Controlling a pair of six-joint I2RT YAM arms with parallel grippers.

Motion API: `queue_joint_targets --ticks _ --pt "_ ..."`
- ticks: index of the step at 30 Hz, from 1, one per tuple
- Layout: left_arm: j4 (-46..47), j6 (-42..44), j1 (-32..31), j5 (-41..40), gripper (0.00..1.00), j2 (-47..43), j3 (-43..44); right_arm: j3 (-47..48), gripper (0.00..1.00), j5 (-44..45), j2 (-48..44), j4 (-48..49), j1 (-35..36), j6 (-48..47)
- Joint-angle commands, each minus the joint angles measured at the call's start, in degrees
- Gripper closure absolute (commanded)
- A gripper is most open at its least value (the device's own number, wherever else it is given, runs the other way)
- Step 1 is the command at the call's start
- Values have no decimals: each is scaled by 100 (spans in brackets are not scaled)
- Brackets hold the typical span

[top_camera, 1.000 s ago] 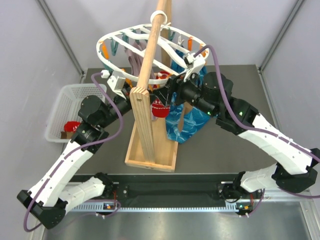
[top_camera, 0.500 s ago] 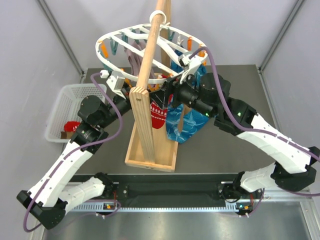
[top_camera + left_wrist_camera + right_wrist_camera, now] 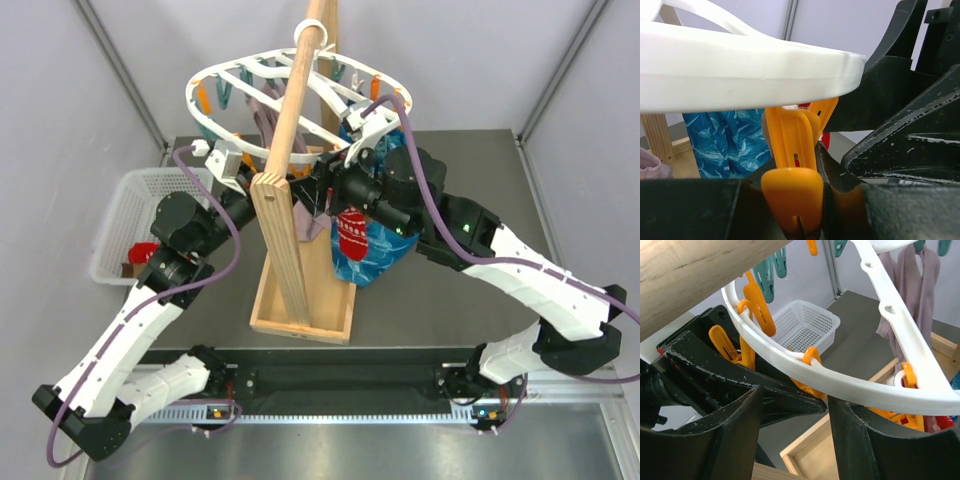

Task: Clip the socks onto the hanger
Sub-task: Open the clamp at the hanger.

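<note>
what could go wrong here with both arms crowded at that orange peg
1. The left pincer squeezes an orange peg under the hanger rim, the right pincer crowding right beside it; they could bump.
2. The red sock hangs near that peg, but whether it sits in the peg's mouth is hidden; releasing now might drop it.
3. The hanger hangs from the wooden pole, so a push may swing it.

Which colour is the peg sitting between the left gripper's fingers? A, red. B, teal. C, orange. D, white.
C: in the left wrist view the peg between the fingers of the left gripper is plainly orange, and it hangs just under the white rim of the hanger.
</note>
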Motion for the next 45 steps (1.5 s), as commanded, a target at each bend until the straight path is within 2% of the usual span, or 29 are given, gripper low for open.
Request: queue_joint_targets --ticks 1,9,26,35,36,38,39,41,42,43,45 --pt "-322 72 -32 62 100 9 21 391 45 618 189 610 210 -233" --pt "-331 54 -40 71 100 9 13 338 43 1454 233 900 360 -207" --pt "-348 37 -40 79 100 -43 -5 409 49 1867 558 1392 430 -242" --pt "-401 116 -41 18 100 -70 4 172 78 1903 470 1603 439 -277" --pt "-401 133 -41 0 100 -78 12 119 85 1920 461 1621 439 -278" --pt "-594 151 -41 -43 100 -105 12 110 92 1938 461 1612 430 -312" --pt "-603 142 -41 -105 99 -114 12 127 99 1929 470 1595 439 -304" --pt "-664 160 -40 -158 91 -175 -5 128 100 1964 487 1568 430 -295" --pt "-665 160 -32 -236 84 -201 -40 162 100 1990 505 1542 430 -295" --pt "-656 169 -40 -272 71 -228 -58 171 100 1982 523 1507 430 -295" --pt "-708 151 -41 -412 62 -333 -93 154 100 1999 531 1507 430 -286"
